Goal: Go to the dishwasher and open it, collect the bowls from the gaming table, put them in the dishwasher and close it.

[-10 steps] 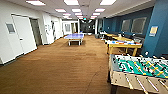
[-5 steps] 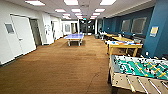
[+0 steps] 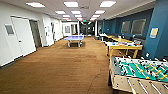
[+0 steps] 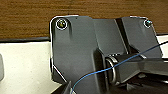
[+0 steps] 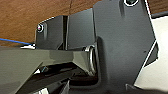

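The gaming table (image 3: 123, 46), with a white top and pale yellow edge and legs, stands along the blue right wall ahead of me. Small blue and orange shapes (image 3: 117, 43) lie on its top, too blurred to tell whether they are the bowls. The dishwasher is out of view. In the left wrist view, my arm's dark plate (image 4: 75, 50) hangs over brown wood floor (image 4: 25, 17) and a white part of my base. The right wrist view has the same kind of plate (image 5: 120, 37) above the floor.
A table-football table (image 3: 140, 73) with a green field stands close at the lower right. A blue ping-pong table (image 3: 74, 38) sits far down the room. White doors (image 3: 23, 37) line the left wall. Wide wood floor (image 3: 62, 65) stretches ahead between them.
The whole head view has shifted a little, so the camera has moved slightly forward. Nothing in the room has moved.
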You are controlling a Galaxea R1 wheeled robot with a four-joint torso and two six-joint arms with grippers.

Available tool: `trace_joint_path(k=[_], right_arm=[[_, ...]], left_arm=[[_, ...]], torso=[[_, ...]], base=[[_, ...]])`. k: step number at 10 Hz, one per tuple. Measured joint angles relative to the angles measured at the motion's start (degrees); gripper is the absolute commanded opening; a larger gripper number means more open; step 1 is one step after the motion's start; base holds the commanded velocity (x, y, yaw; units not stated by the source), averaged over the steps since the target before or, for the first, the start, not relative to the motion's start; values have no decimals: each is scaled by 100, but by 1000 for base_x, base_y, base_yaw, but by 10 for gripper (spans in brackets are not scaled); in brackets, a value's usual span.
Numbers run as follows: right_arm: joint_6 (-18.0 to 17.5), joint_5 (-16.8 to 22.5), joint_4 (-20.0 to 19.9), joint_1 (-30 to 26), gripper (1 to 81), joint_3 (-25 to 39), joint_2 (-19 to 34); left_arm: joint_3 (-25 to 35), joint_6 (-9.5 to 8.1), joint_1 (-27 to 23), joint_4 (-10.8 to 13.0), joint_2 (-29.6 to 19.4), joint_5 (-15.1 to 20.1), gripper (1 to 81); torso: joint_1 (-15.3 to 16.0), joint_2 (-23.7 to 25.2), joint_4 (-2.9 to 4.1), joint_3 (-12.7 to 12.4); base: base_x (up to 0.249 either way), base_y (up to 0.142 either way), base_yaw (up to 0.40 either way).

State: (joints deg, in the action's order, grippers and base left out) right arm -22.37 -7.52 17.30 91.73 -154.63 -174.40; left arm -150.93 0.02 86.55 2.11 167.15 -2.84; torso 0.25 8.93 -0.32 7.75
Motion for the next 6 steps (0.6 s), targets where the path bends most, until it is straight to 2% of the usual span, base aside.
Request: trace_joint_path(k=[6], right_arm=[[5,2,9,-30,811,2,13]], left_arm=[[2,-2,-23,0,16,-13,811]], torso=[[0,-2,0,0]], base=[[107,0,0]])
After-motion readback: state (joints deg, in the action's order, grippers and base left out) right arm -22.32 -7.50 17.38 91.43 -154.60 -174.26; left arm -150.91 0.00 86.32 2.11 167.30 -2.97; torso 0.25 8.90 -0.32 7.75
